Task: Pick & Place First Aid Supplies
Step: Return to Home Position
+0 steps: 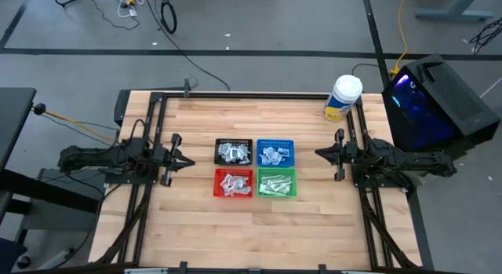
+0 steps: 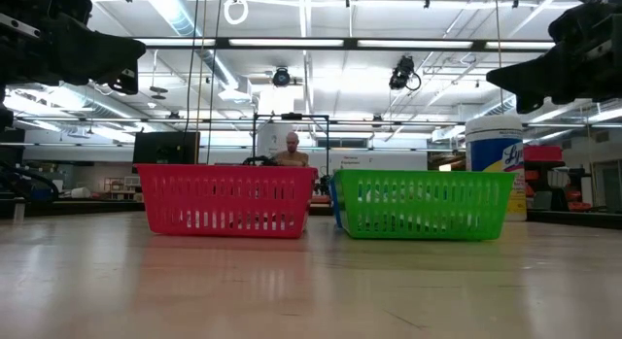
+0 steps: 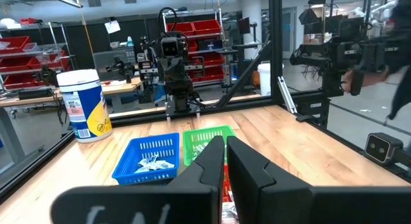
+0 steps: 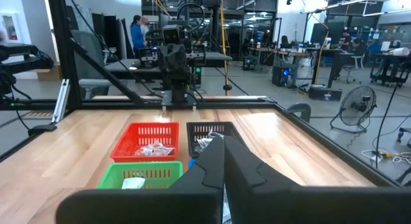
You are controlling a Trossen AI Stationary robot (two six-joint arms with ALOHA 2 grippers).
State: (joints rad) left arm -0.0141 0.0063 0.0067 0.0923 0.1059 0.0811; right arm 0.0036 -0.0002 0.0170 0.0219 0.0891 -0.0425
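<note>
Four trays (image 1: pixel 292 152) are seen mid-way across the table (image 1: pixel 314 227), first aid packets (image 1: pixel 274 184) lying inside them. Left gripper (image 1: pixel 182 158) and right gripper (image 1: pixel 320 152) are held near its side edges, fingers pressed together, nothing gripped. Homing is judged in hand; only parking is called for.

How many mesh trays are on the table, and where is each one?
4, forming a square in the high view: black tray upper left, blue tray upper right, red tray below the black, green tray below the blue. None seems hidden.
</note>
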